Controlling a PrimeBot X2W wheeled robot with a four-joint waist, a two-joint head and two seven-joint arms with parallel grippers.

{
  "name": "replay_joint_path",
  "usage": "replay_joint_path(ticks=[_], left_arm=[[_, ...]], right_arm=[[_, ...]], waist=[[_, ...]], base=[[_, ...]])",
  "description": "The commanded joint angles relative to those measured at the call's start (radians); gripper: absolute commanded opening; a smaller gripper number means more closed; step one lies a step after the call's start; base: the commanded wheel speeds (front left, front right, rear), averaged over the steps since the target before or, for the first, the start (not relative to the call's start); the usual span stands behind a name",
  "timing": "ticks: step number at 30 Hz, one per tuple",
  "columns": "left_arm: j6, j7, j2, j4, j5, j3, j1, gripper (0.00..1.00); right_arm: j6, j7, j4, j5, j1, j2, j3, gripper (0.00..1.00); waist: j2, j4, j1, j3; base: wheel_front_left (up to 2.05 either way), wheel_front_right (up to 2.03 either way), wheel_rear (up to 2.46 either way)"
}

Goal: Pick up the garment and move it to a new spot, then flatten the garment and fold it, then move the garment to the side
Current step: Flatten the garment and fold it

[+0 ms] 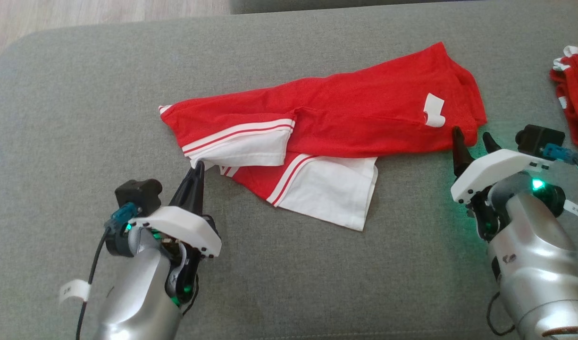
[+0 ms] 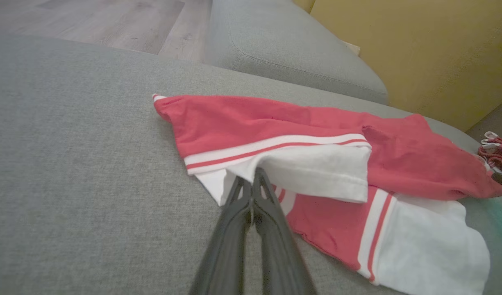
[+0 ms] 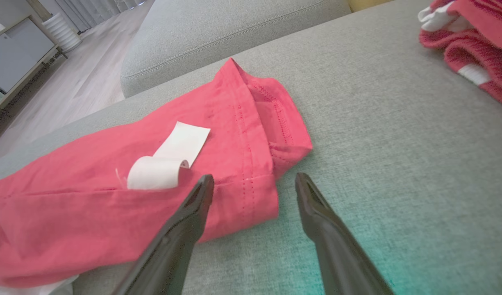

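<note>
Both forearms (image 1: 133, 302) are silver metal, each capped by a white plate (image 1: 180, 226) dotted with small dark screws. The left gripper (image 1: 198, 166) and right gripper (image 1: 471, 133) have long, dark, tapered fingers (image 1: 192, 189). Each wrist carries a black camera box (image 1: 138, 193) — blue plug (image 1: 121, 215), black cable (image 1: 93, 269), white paper tag (image 1: 74, 290) — and green lights (image 1: 536, 184).

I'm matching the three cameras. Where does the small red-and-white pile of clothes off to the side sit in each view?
Head view: pile of clothes at the right edge, upper part.
Left wrist view: the pile at the right edge, about mid-height.
Right wrist view: the pile in the top right corner.
Shared landmark: the red garment spread on the grey cushion.
</note>
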Motion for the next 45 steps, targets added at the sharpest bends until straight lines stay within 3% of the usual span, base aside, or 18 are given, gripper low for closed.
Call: replay_joint_path(ticks=[1,2,3,4,5,6,7,17,24,28,32,37,41,45], left_arm=[[0.000,-0.012,0.017,-0.031,0.012,0.039,-0.038,0.00],[-0.001,-0.012,0.017,-0.032,0.013,0.041,-0.038,0.00],[-0.001,-0.012,0.017,-0.032,0.015,0.043,-0.038,0.00],[-0.001,-0.012,0.017,-0.032,0.016,0.045,-0.040,0.00],[-0.001,-0.012,0.018,-0.032,0.017,0.047,-0.041,0.00],[-0.001,-0.012,0.018,-0.032,0.017,0.047,-0.041,0.00],[-0.001,-0.012,0.019,-0.032,0.017,0.050,-0.042,0.00],[0.001,-0.012,0.055,-0.109,0.031,0.136,-0.062,0.00],[-0.048,-0.005,0.124,-0.210,-0.025,0.239,-0.157,0.00],[-0.066,0.054,0.162,-0.297,-0.046,0.243,-0.268,0.00],[-0.070,0.126,0.189,-0.411,-0.064,0.243,-0.368,0.00],[-0.067,0.216,0.207,-0.511,-0.099,0.252,-0.471,0.00],[-0.072,0.288,0.204,-0.498,-0.160,0.259,-0.569,0.00],[-0.078,0.342,0.221,-0.392,-0.183,0.256,-0.690,0.00]], right_arm=[[0.007,-0.017,-0.013,0.011,-0.035,0.004,0.031,1.00],[0.007,-0.023,-0.005,0.015,-0.039,0.003,0.038,0.95],[0.007,-0.028,0.002,0.020,-0.042,0.002,0.044,0.74],[0.007,-0.033,0.008,0.026,-0.047,0.003,0.052,0.40],[0.007,-0.037,0.013,0.033,-0.051,0.002,0.058,0.18],[0.007,-0.037,0.013,0.033,-0.051,0.002,0.058,0.18],[0.007,-0.040,0.018,0.040,-0.055,0.001,0.065,0.00],[0.007,-0.165,-0.035,0.093,-0.073,-0.042,0.159,0.00],[0.007,-0.189,-0.154,0.134,-0.109,-0.078,0.213,0.00],[0.007,-0.092,-0.283,0.186,-0.167,-0.134,0.314,0.00],[0.007,0.048,-0.473,0.269,-0.230,-0.233,0.403,0.00],[0.007,0.167,-0.665,0.343,-0.279,-0.341,0.411,0.00],[0.007,0.226,-0.719,0.367,-0.313,-0.370,0.376,0.00],[0.007,0.241,-0.684,0.351,-0.374,-0.341,0.353,0.00]], waist=[[0.0000,0.001,0.0000,0.003],[0.0000,0.001,0.0000,0.004],[0.0000,0.001,0.0000,0.005],[0.0000,0.000,0.0000,0.007],[0.0000,0.000,0.0000,0.009],[0.0000,0.000,0.0000,0.009],[0.0000,0.000,0.0000,0.010],[0.0000,-0.028,0.0000,-0.018],[0.0000,-0.073,0.0000,-0.106],[0.0000,-0.096,0.0000,-0.113],[0.0000,-0.115,0.0000,-0.092],[0.0000,-0.124,0.0000,-0.077],[0.0000,-0.118,0.0000,-0.067],[0.0000,-0.118,0.0000,-0.039]], base=[[0.00,0.00,0.00],[0.00,0.00,0.00],[0.00,0.00,0.00],[0.00,0.00,0.00],[0.00,0.00,0.00],[0.00,0.00,0.00],[0.00,0.00,0.00],[0.00,0.00,0.00],[0.00,0.00,0.00],[0.00,0.00,0.00],[0.00,0.00,0.00],[0.00,0.00,0.00],[0.00,0.00,0.00],[0.00,0.00,0.00]])
